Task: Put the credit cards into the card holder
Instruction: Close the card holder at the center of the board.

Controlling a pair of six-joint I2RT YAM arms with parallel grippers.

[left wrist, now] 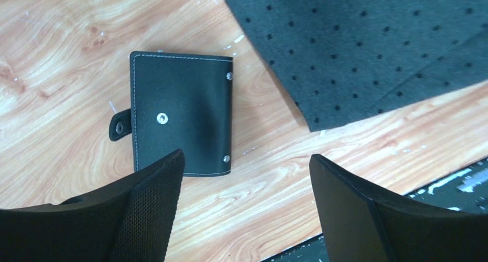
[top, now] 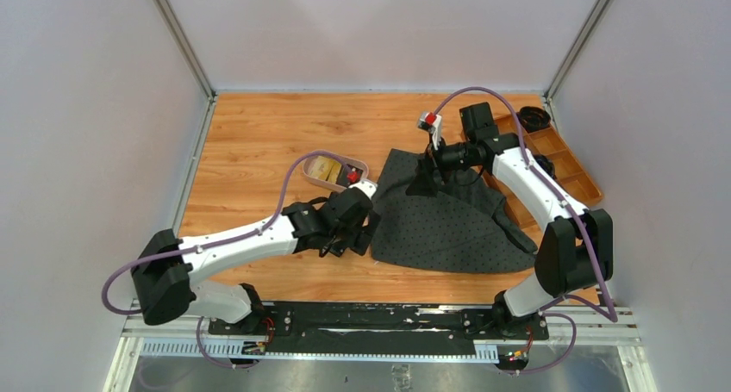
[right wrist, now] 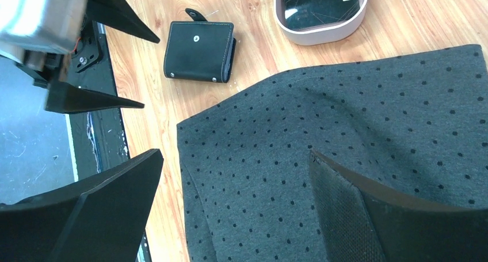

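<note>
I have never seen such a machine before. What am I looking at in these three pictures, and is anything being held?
These are two white robot arms bolted at the near edge of a wooden table. The wide picture comes from a fixed camera above and behind them. The other two come from small cameras on the wrists, so the dark shapes at the bottom of each are that arm's own fingers.

The left gripper is open, just above a closed black card holder lying on the wood. The right gripper is also open, over a dark dotted cloth. Neither holds anything.

A pale oval tray holds the cards: a black card shows there, and the top view shows a yellow card. An orange compartment box sits at the far right.
</note>
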